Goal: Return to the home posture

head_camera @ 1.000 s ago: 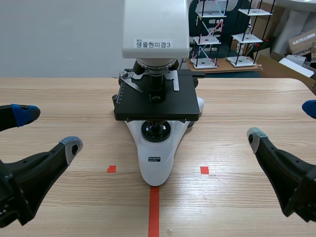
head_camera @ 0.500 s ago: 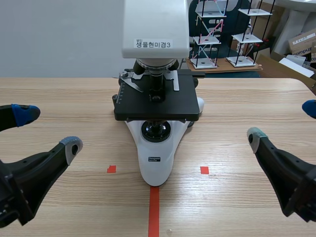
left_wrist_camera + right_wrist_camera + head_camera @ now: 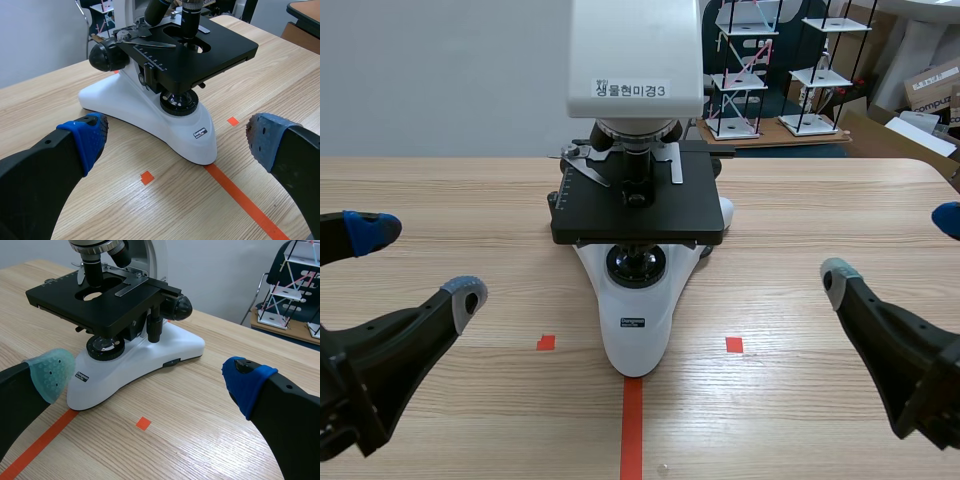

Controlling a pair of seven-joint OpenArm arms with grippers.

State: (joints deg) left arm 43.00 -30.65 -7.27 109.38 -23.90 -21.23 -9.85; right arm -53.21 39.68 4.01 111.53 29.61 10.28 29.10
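We find the left pincer (image 3: 417, 262) spread wide and empty, its padded fingers (image 3: 87, 135) well apart. It is held low over the tabletop (image 3: 840, 190), toward the near left corner. The right pincer (image 3: 893, 250) mirrors it toward the near right corner, likewise wide and holding nothing.

Between the two, at the middle of the tabletop, stands a white microscope (image 3: 635, 320). Its black stage (image 3: 638, 215) is level, and the narrow end of its base points to the near edge, where it meets the orange tape line (image 3: 632, 430). Neither pincer touches the microscope; both sit well apart from it, one on either flank.

In our judgement the task is complete or very nearly so. Both arms are drawn back to the near edge, matched in height and spread, and nothing is in either grip. At most a small settling of the arms may be left. The pictures give no reference for the exact home posture, so we cannot confirm the final alignment.
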